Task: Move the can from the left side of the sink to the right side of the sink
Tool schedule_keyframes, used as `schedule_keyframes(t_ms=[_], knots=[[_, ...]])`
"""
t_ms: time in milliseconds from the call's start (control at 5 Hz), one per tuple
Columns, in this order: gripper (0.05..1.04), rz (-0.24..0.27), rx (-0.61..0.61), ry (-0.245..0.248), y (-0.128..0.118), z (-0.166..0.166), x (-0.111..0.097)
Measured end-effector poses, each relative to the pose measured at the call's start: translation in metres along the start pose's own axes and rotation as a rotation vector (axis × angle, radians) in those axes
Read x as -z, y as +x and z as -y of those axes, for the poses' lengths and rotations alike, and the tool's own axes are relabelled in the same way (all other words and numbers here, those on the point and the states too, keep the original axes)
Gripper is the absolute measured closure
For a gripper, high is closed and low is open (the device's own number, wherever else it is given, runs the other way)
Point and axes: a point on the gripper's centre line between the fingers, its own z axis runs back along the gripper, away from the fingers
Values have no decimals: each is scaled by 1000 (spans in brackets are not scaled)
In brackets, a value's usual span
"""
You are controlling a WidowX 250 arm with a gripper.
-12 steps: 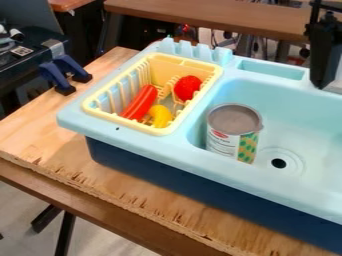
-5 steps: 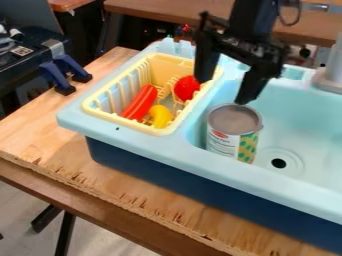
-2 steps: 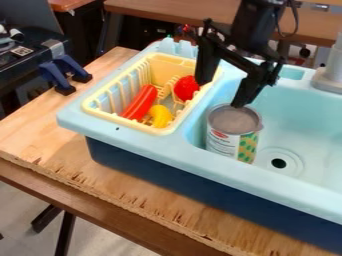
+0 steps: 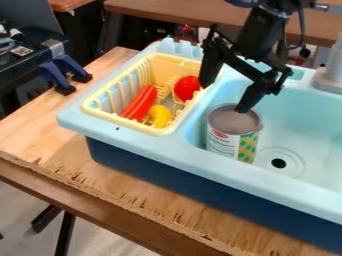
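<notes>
- Camera view: in the upper left you have a yellow basket (image 4: 123, 122) holding a long red toy (image 4: 141, 102), a small yellow toy (image 4: 160, 116) and a round red toy (image 4: 186, 88).
- Above centre, your gripper (image 4: 224, 98) hangs with its jaws spread wide, nothing gripped; its right-hand tip in the frame overlaps the top of the can (image 4: 228, 143).
- Right of centre, that can stands upright in your pale blue sink (image 4: 310, 142), near the drain hole (image 4: 279, 163).
</notes>
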Motion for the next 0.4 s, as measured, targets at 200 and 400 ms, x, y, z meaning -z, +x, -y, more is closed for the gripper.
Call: schedule_keyframes(t_ms=[200,400], knots=[[85,-43,7,58,-5,10,6],[85,-57,1,81,-4,15,11]])
